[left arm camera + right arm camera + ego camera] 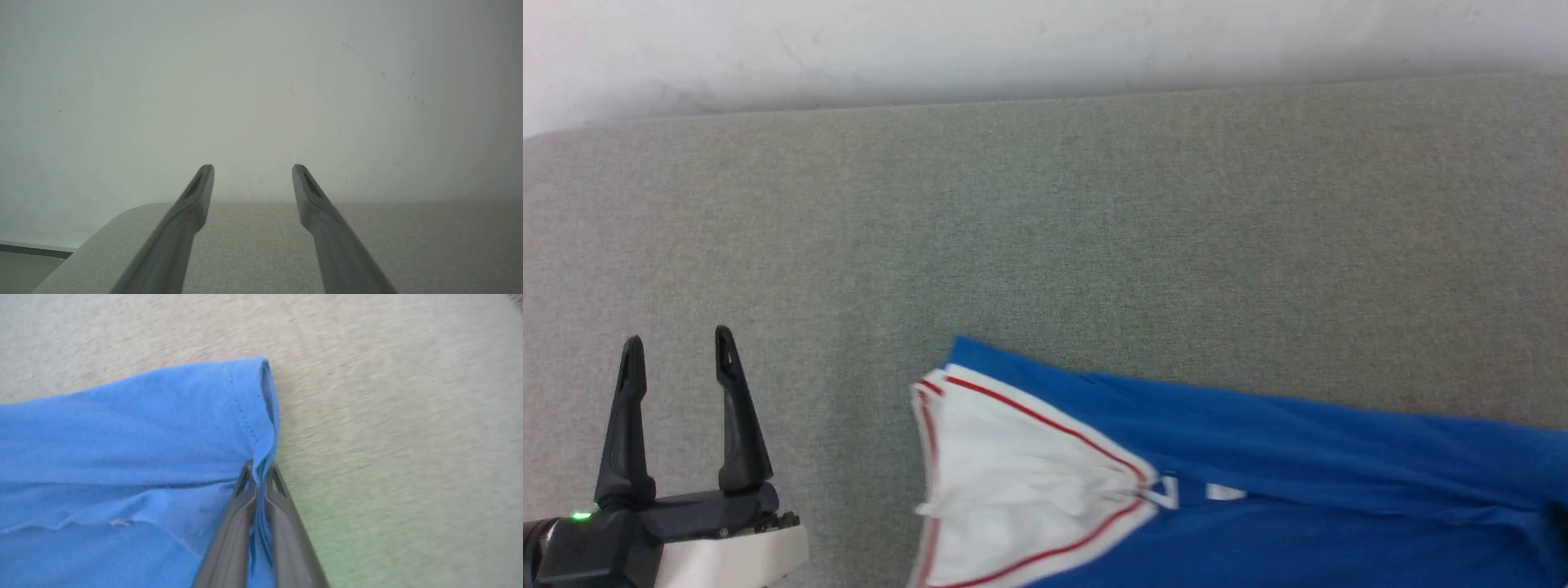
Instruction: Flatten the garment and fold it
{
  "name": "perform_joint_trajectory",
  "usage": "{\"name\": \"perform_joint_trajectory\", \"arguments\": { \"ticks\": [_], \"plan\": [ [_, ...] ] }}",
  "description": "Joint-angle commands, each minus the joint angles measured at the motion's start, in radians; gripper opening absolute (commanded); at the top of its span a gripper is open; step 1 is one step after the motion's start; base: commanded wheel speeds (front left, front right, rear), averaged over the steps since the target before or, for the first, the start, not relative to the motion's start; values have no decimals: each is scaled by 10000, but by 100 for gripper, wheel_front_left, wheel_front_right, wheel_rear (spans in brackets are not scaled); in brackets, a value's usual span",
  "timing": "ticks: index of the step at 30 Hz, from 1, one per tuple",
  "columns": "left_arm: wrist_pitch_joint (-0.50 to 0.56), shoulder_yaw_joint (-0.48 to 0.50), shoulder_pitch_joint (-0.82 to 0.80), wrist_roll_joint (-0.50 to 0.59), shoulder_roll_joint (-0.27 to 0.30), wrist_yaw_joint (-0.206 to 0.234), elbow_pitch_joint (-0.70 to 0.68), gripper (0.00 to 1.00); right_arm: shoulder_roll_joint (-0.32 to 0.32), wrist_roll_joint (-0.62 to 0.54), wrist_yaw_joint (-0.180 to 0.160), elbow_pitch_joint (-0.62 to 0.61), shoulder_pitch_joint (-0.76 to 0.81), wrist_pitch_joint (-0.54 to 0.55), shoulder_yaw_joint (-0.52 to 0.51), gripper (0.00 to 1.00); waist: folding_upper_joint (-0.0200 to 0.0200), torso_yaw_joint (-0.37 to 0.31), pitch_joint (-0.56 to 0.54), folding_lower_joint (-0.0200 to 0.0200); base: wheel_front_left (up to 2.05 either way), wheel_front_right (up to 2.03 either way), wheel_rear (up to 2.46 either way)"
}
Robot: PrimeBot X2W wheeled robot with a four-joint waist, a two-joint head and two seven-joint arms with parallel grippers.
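Claws: right claw [260, 467] is clamped on the garment [122, 437], fingers pressed together with a bunched fold of the blue hem edge caught between the tips. left claw [678, 335] is spread wide with nothing between its fingers. It sits over bare table at lower left of head view, well apart from the cloth. It doesn't touch the surface.

Table [1045, 204]: grey woven fabric top, takes up most of head view, rounded corner visible in left wrist view.

Wall [1045, 41]: pale, scuffed, runs along the table's far edge.

Garment: bright blue, lies on the table at lower right of head view, running off the right and bottom edges. Not flat: long creases run along the body. In right wrist view the gripped corner is pulled up into a ridge at the fingertips, and the rest spreads to that view's left.

Sleeve [1005, 482]: white, wrinkled, fans toward the left claw's side and forms the garment's nearest end to it.

Trim [1045, 419]: red and white stripes bordering the sleeve.

Lettering [1225, 492]: small white fragments beside the sleeve seam, mostly hidden in a fold, unreadable.

Hem stitching [241, 412]: single blue seam line just above the pinch point.
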Motion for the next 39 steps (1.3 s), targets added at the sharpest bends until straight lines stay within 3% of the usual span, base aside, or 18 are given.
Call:
{"name": "perform_joint_trajectory", "arguments": {
  "ticks": [1, 6, 10, 20, 25, 32, 39],
  "plan": [
    [-46, 68, 27, -29, -107, -123, 47, 100, -361, -260, -80, 37, -164, 27, -461, 0, 0, -59, 1, 0, 0, 0, 0],
    [-47, 108, -19, 11, -306, -403, 239, 100, -1124, -910, -80, 45, -368, -9, -1852, 0, 0, -37, -104, 0, 0, 0, 0],
    [-47, 137, 33, 38, -470, -603, 427, 100, -1306, -772, -80, -286, -331, 283, -1836, 0, 0, 10, -252, 0, 0, 0, 0],
    [-47, 280, 217, 108, -794, -1036, 763, 100, -575, 1437, -80, -3967, 269, 2715, 1611, 0, 0, 37, -759, 0, 0, 0, 0],
    [-47, 357, 219, 159, -862, -1152, 804, 100, -23, 1947, -80, -4836, 9, 3368, 3197, 0, 0, 73, -844, 0, 0, 0, 0],
    [-47, 353, 120, 180, -1033, -1356, 859, 100, 700, 2132, -80, -4962, -1063, 3712, 5595, 0, 0, 345, -746, 0, 0, 0, 0],
    [-47, 252, -215, 134, -1279, -1511, 1015, 100, 1036, 1360, -80, -3849, -1920, 3570, 6771, 0, 0, 797, -374, 0, 0, 0, 0]
  ]
}}
